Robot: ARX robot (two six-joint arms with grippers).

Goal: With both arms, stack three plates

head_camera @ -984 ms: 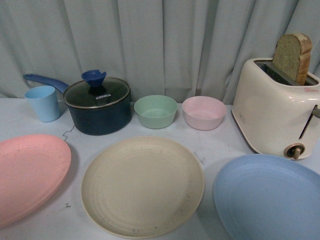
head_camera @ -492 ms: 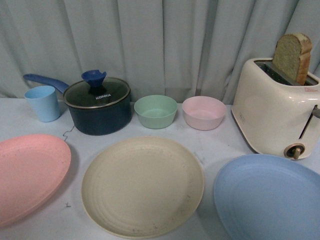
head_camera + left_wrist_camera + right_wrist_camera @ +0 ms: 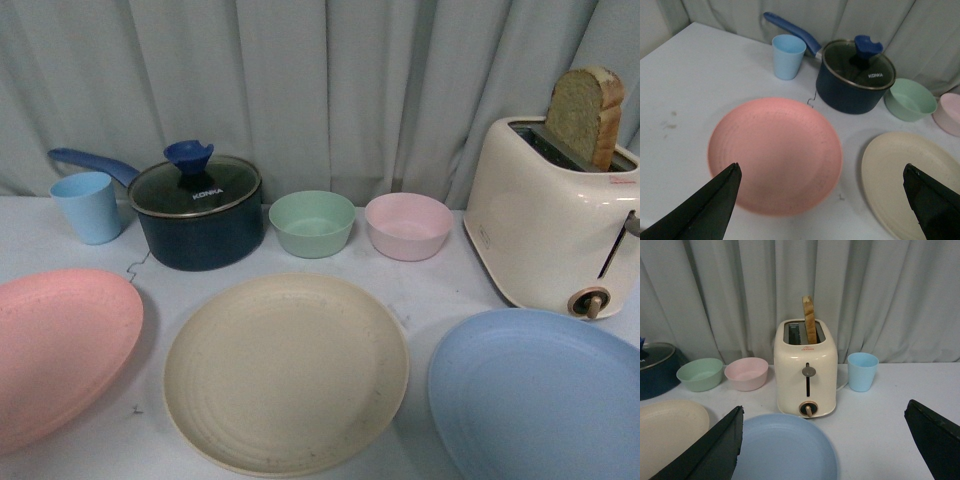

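Three plates lie apart on the white table. The pink plate is at the front left, the cream-beige plate in the middle, the light blue plate at the front right. No arm shows in the front view. In the left wrist view my left gripper is open facing the pink plate. In the right wrist view my right gripper is open above the blue plate, whose near part is cut off; the cream plate lies beside it.
Along the back stand a light blue cup, a dark blue lidded pot, a green bowl and a pink bowl. A cream toaster with a bread slice stands at the right. A second blue cup stands beside the toaster.
The scene has shifted very slightly in the front view; the plates and other things keep their places.
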